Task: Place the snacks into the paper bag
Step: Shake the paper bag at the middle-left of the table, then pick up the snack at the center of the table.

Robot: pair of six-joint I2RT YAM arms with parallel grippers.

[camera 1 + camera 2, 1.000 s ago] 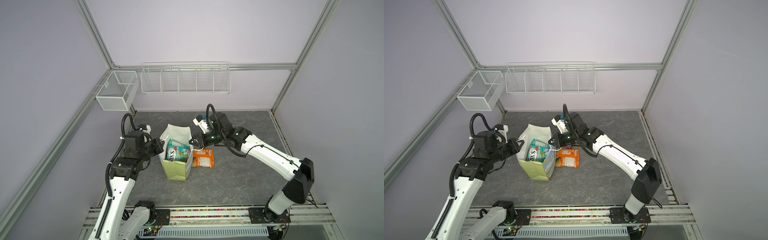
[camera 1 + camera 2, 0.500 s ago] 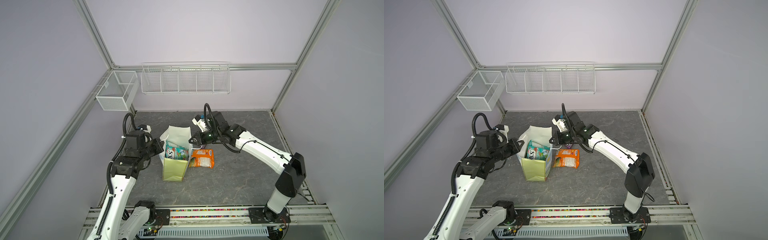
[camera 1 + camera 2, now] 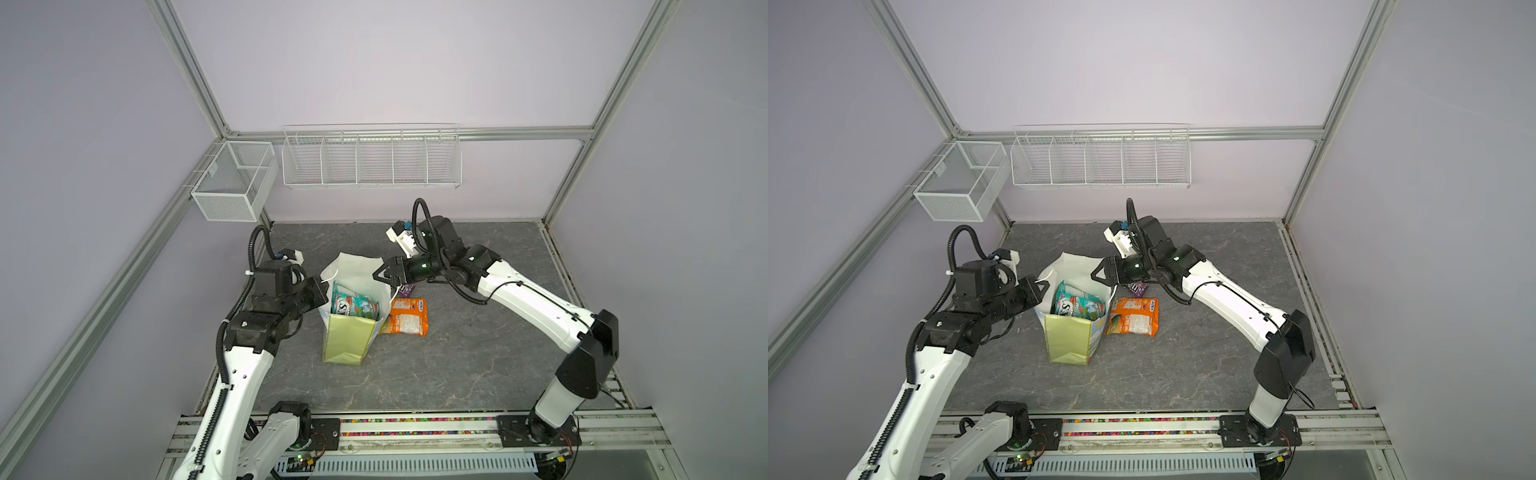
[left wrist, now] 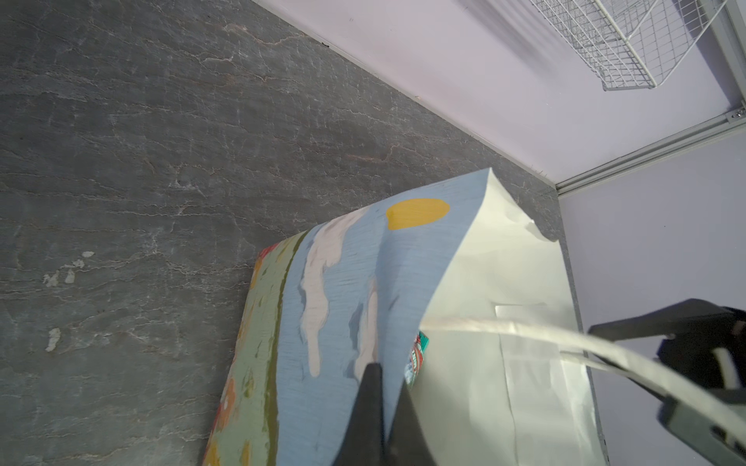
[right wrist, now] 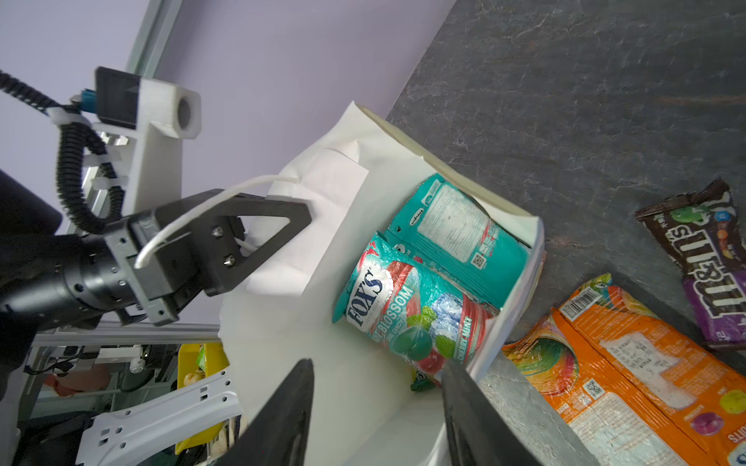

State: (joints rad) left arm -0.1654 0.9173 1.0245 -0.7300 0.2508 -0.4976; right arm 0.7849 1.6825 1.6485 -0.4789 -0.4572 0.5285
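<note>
The paper bag [image 3: 347,343] [image 3: 1067,338] stands upright and open mid-table. My left gripper [image 3: 325,286] [image 4: 387,379] is shut on its left wall, blue print outside [image 4: 343,290], white inside. In the bag lie a teal-red FOX'S pouch [image 5: 403,306] [image 3: 353,307] and a teal pouch [image 5: 456,238]; a green bit [image 5: 422,381] shows beneath them. My right gripper [image 3: 380,274] [image 5: 378,365] hangs open over the bag's mouth at its right rim, with nothing in it. On the table right of the bag lie an orange pouch [image 3: 405,318] [image 5: 629,383] and a brown-purple M&M's pack [image 3: 407,289] [image 5: 702,258].
A white cord handle [image 5: 210,201] drapes over my left gripper's fingers. Two white wire baskets [image 3: 235,187] [image 3: 372,160] hang above the table, one on the back wall and one on the left wall. The metal rail [image 3: 415,428] runs along the table's front edge.
My right gripper has gone from shut to open and has shifted a little toward the bag's far rim. The bag now stands straighter. The left gripper keeps its hold.
</note>
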